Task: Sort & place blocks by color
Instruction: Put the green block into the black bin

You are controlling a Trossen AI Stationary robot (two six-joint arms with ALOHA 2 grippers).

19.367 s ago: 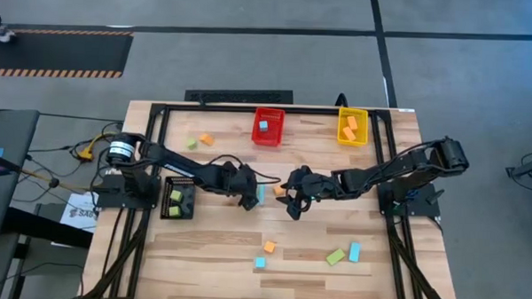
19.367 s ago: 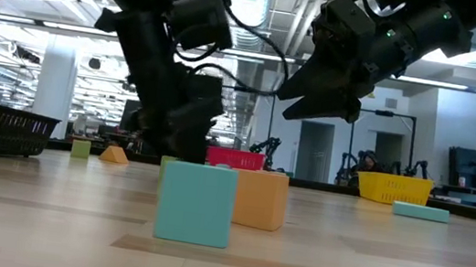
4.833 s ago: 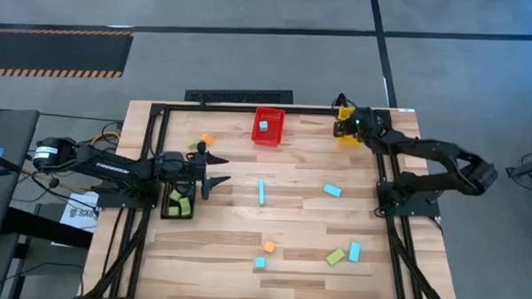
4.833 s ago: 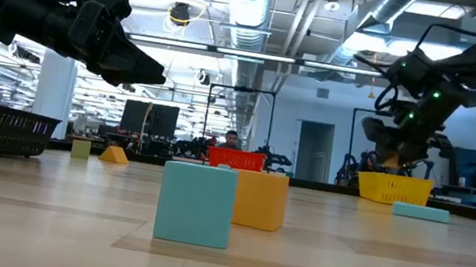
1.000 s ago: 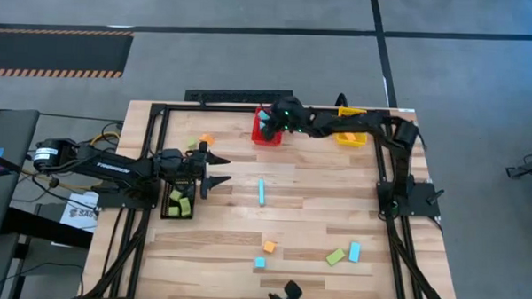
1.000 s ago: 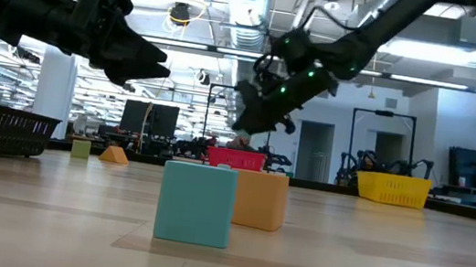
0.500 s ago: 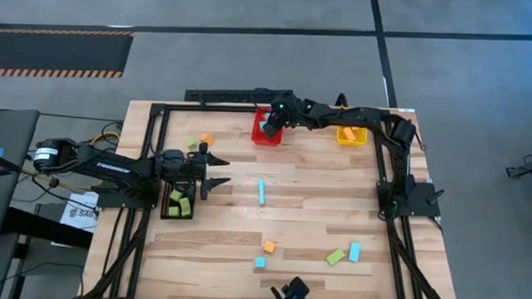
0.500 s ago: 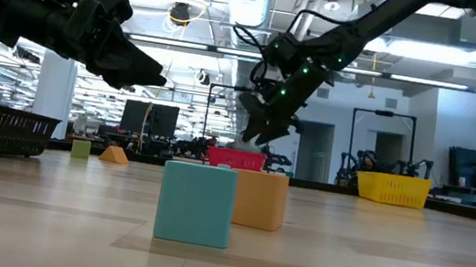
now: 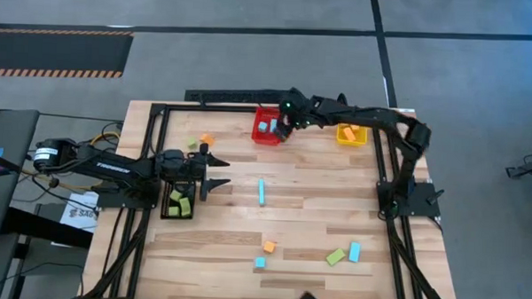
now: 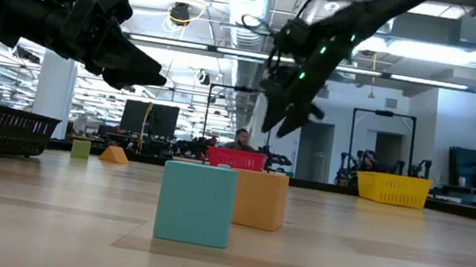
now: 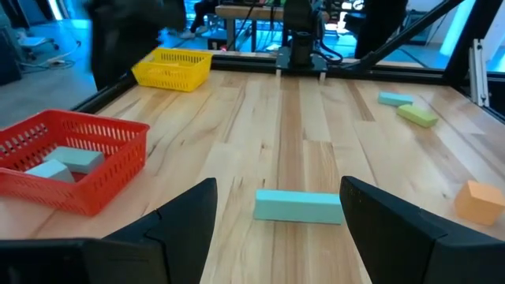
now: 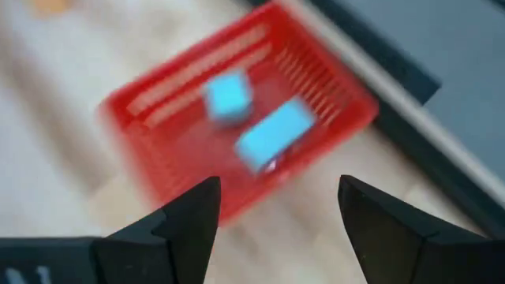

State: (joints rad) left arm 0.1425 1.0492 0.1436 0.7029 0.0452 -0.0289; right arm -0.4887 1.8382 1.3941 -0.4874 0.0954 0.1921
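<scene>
Two light blue blocks (image 12: 260, 122) lie sorted in the red bin (image 9: 268, 128), orange ones in the yellow bin (image 9: 352, 133), lime green ones in the black bin (image 9: 177, 201). Seven are left loose on the desk (image 9: 308, 222) — a blue bar (image 9: 262, 191) at centre, two near the far-left corner, four along the near edge. Right claw (image 12: 272, 209) hangs over the red bin, fingers apart, empty; left claw (image 11: 276, 209), likewise apart, faces the blue bar.
</scene>
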